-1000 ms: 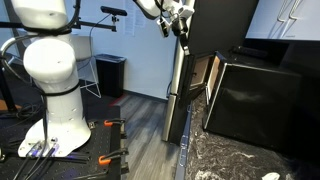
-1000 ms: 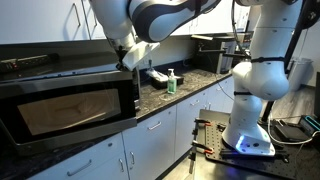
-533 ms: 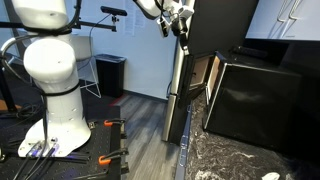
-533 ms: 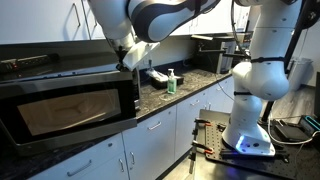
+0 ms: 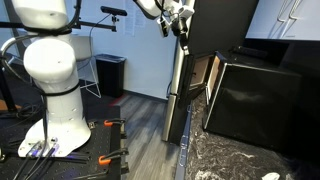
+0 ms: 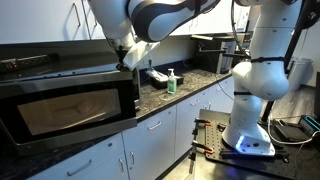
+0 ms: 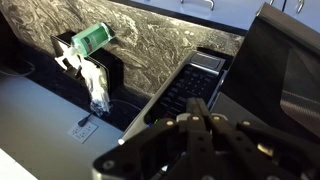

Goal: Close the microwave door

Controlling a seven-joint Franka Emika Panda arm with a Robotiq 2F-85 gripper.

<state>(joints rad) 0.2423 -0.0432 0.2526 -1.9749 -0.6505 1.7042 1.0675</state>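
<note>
Gripper [image 6: 133,60]: jaws clenched together, empty (seen in wrist view) | Contact: tips at upper corner of microwave door [image 6: 68,110] | Door: dark glass, standing well open from microwave [image 5: 260,100].

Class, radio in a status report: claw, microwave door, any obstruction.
Claw shut, empty, at microwave door outer edge. Door looks well open, gap showing. Soap bottle well aside; nothing seen blocking.
</note>
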